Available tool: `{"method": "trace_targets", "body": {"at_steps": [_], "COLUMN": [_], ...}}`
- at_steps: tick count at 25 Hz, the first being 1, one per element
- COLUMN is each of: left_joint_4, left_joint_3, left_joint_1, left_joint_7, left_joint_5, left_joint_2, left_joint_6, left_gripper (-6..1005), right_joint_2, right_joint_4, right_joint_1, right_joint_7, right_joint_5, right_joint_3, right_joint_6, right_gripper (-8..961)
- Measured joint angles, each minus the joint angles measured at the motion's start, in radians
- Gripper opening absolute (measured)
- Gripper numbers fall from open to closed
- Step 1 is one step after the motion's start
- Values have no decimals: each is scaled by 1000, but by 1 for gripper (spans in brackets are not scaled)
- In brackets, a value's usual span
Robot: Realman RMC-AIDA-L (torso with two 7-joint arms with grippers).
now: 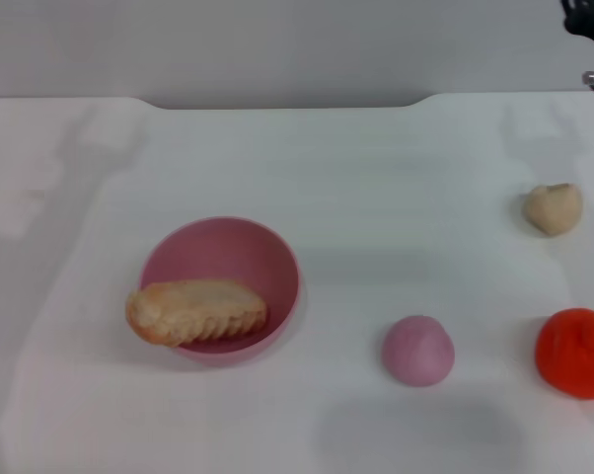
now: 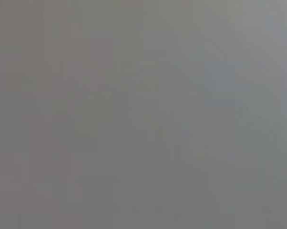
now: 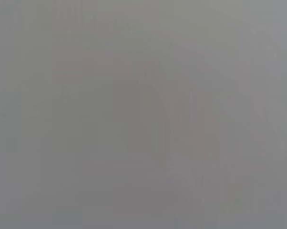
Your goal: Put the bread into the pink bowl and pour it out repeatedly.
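White table [image 1: 376, 178]; bread [image 1: 196, 311] in pink bowl [image 1: 267, 252]

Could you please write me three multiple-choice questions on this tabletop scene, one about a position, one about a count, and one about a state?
1. Where is the bread?
A. On the table beside the small pink dome
B. In the pink bowl, one end jutting over the rim
C. Held in a gripper

2. How many loose items lie on the table outside the bowl?
A. One
B. Two
C. Three

3. How does the pink bowl stand?
A. Upright on the table, opening upward
B. Upside down
C. Lifted clear of the table

Answers:
1. B: the head view shows the loaf across the bowl's near side, its end over the rim on the robot's left.
2. C: a small pink dome, a beige lump and a red-orange lump are there.
3. A: its hollow faces up and it rests on the table.
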Motion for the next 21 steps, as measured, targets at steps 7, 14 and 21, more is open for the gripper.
{"method": "trace_targets", "body": {"at_steps": [7, 14, 21], "left_joint_4": [-66, -170, -180], "left_joint_3": [85, 103, 105], "left_joint_1": [3, 7, 16], "left_joint_7": [211, 260, 262], "left_joint_5": [-215, -420, -424], "left_joint_2": [-2, 1, 1], "left_joint_6": [8, 11, 14], "left_gripper": [814, 814, 814], "right_joint_2": [3, 4, 5], "right_joint_4": [26, 74, 111], "right_joint_1": [-7, -5, -9], "right_joint_7": [3, 4, 4], "right_joint_5": [87, 137, 169], "right_joint_3": [-7, 1, 0], "right_joint_6": [67, 85, 120], "right_gripper": [646, 647, 647]}}
